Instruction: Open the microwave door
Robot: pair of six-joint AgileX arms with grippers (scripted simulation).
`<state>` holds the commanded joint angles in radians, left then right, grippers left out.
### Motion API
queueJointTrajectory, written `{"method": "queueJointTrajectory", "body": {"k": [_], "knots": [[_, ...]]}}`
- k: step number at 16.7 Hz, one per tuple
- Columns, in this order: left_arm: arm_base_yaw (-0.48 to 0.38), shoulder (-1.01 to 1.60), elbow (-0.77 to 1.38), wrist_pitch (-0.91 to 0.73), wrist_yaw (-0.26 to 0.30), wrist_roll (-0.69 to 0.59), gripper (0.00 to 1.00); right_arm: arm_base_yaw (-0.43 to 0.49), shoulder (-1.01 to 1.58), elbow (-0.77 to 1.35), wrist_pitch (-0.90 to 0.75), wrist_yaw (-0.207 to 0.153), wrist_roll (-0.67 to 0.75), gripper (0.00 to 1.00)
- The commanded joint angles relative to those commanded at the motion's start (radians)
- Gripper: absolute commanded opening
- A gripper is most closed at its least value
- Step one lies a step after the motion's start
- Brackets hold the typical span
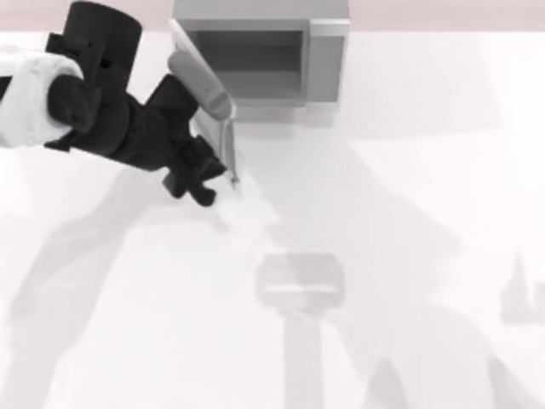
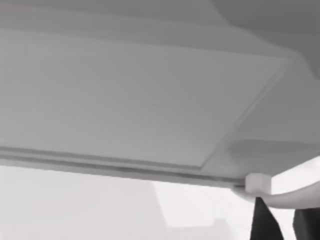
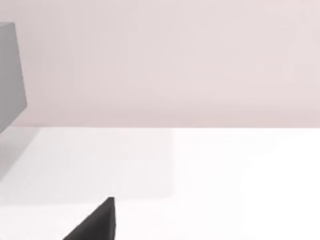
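Observation:
The silver-grey microwave (image 1: 260, 10) stands at the back of the table with its dark cavity (image 1: 251, 60) exposed. The microwave door (image 1: 203, 85) is swung wide out toward the table's left and front, and I see it nearly edge-on. My left gripper (image 1: 220, 176) is at the door's free edge, shut on the pale bar handle (image 1: 230, 153). In the left wrist view the door panel (image 2: 125, 100) fills the frame, and the handle (image 2: 285, 190) crosses just over my left gripper (image 2: 287, 212). A dark corner of my right gripper (image 3: 97, 225) shows over bare table.
The narrow control panel (image 1: 325, 64) sits to the right of the cavity. A white table (image 1: 409, 213) stretches in front and a pale pink wall (image 3: 175, 60) runs behind. One grey side of the microwave (image 3: 10, 75) shows in the right wrist view.

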<state>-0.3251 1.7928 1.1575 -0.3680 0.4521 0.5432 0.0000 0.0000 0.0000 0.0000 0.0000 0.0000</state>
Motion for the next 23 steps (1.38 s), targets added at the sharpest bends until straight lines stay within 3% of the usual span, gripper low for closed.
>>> {"method": "queueJointTrajectory", "body": {"k": [7,23], "knots": [[0.035,0.004,0.016,-0.039,0.038,0.080,0.00,0.000,0.000,0.000,0.000,0.000,0.000,1.00],[0.035,0.004,0.016,-0.040,0.039,0.081,0.00,0.000,0.000,0.000,0.000,0.000,0.000,1.00]]}}
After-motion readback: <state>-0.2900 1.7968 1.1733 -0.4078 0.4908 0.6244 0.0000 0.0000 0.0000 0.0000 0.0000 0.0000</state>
